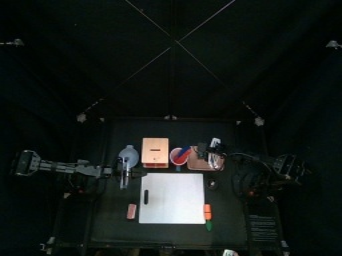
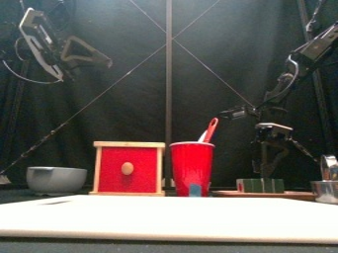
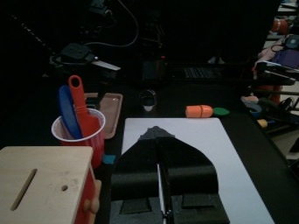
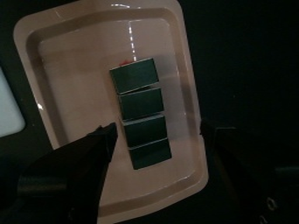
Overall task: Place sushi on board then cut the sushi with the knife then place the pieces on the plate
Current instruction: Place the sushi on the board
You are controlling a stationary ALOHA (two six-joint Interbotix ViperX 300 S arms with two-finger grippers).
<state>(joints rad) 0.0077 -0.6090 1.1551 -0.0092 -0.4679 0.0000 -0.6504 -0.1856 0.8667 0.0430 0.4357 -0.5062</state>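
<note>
The left hand point(image 3: 156, 133) hangs over the left part of the tabletop point(image 1: 107, 215), its jaws closed together on nothing, by the left edge of the white cutting board point(image 1: 175, 198). Behind it stands the blue-grey bowl point(image 2: 55, 179), then the pale wooden box point(image 2: 129, 168) with its red drawer front, then the red cup point(image 2: 193, 168). The front view shows only the red knife point(image 2: 209, 129) rising from the cup. The left wrist view also shows the blue knife point(image 3: 68, 109) beside it, and a small orange toy point(image 3: 201, 111) near the board's far edge.

To the right of the cup lies the pink tray point(image 4: 70, 52), and the sushi roll point(image 4: 142, 105) rests on it. From the front the roll is a low, dark green strip. The right wrist view shows it as four square blocks in an unbroken row along the tray's length. The right hand point(image 4: 158, 133) is over the tray with its jaws spread apart, one on each side of the row's near end. Whether they touch the blocks I cannot tell.
</note>
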